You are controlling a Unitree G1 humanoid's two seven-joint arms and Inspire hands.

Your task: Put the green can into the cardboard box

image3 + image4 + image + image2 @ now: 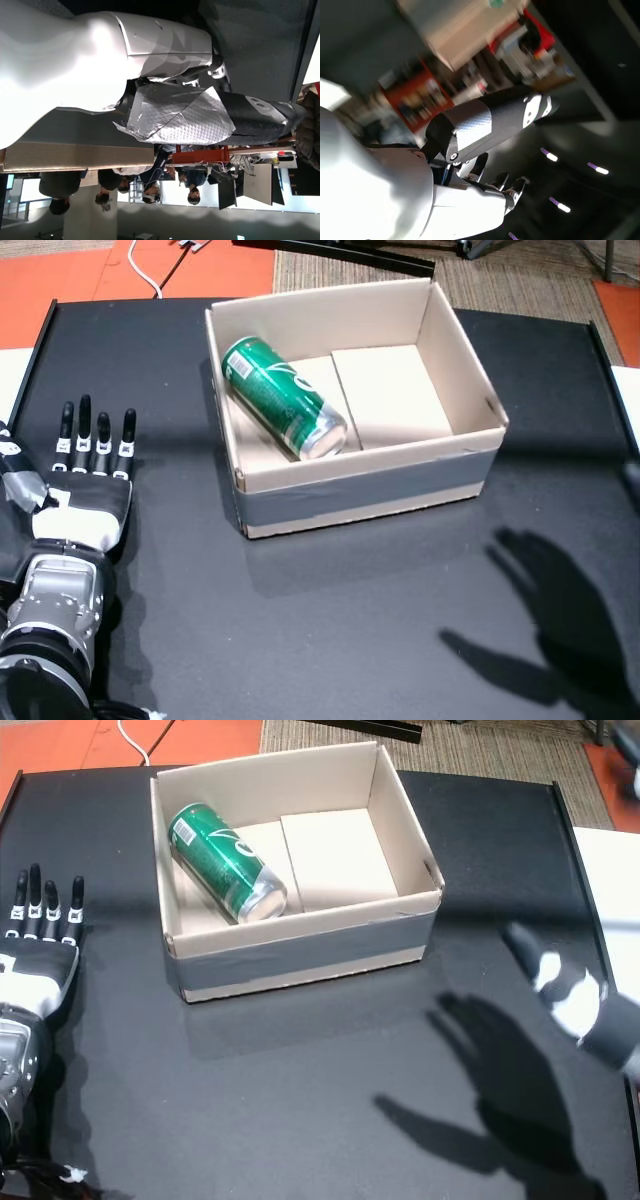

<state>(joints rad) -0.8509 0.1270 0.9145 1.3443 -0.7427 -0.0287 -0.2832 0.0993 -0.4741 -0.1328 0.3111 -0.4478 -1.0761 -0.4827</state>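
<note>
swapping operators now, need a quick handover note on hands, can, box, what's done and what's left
Left hand: open, held above the black table, left of the box, holding nothing.
Right hand: blurred, raised over the table's right side, away from the box; fingers look spread, nothing in it.
Green can: lying on its side inside the cardboard box, left half.
Done: can is in the box.
Left: apparently nothing but parking the right hand.
</note>
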